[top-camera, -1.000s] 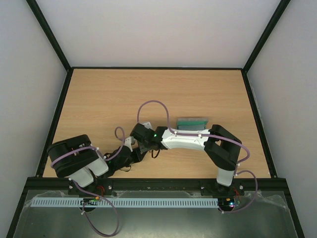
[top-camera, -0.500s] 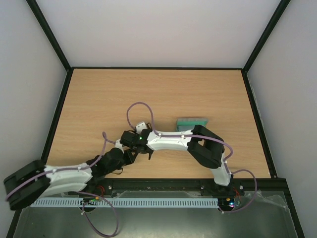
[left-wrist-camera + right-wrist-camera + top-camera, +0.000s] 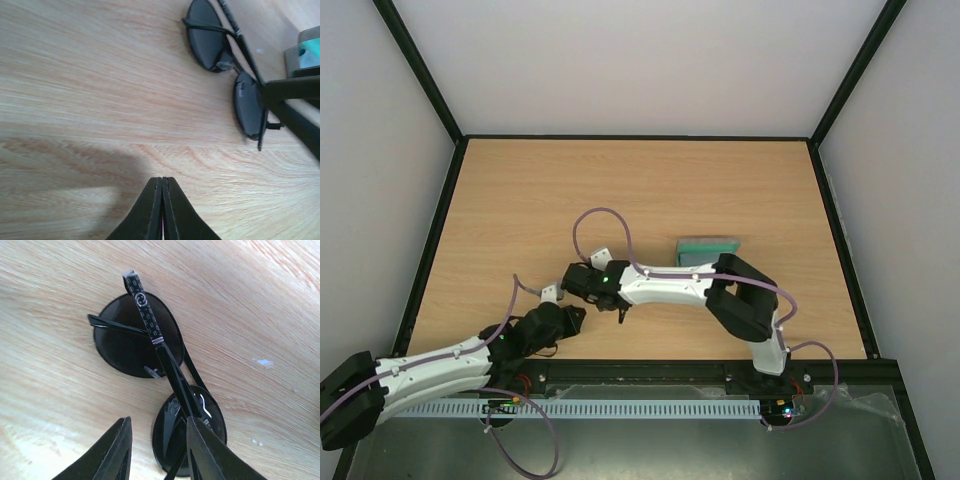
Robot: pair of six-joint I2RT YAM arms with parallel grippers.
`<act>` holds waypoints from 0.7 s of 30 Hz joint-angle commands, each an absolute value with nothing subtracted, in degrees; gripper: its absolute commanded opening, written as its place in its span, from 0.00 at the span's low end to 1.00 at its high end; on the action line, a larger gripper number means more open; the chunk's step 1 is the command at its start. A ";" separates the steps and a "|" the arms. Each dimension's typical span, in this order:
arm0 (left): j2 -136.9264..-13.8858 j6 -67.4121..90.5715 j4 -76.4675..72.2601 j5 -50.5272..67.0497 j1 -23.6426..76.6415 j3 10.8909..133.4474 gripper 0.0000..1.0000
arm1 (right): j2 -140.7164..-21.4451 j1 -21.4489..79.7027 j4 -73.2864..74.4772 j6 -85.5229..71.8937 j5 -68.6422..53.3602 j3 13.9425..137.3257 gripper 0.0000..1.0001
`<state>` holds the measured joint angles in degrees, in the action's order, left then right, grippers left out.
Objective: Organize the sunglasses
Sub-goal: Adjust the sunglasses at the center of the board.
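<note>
The sunglasses (image 3: 135,340) lie folded on the wooden table, two round dark lenses with thin temple arms crossed over them. They also show in the left wrist view (image 3: 210,37). My right gripper (image 3: 159,422) is open just above them. Its fingers (image 3: 114,452) straddle the nearer lens, and one finger lies over a temple arm. In the top view my right gripper (image 3: 617,307) hides the sunglasses. My left gripper (image 3: 162,180) is shut and empty, low over bare wood a short way from the sunglasses, and in the top view (image 3: 575,316) it sits left of the right gripper.
A grey case with teal showing (image 3: 708,245) lies on the table behind the right forearm, and its corner shows in the left wrist view (image 3: 306,50). The black table frame (image 3: 620,364) runs along the near edge close to both grippers.
The left arm has unfolded and swung out low to the left, drawing its shut gripper back from the sunglasses. The right gripper has shifted a little left over them.
</note>
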<state>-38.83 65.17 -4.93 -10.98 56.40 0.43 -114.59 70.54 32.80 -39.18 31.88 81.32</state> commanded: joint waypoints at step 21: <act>-62.75 54.78 -16.01 -3.49 46.92 6.50 0.05 | -101.98 58.48 21.27 -18.90 11.05 70.45 0.29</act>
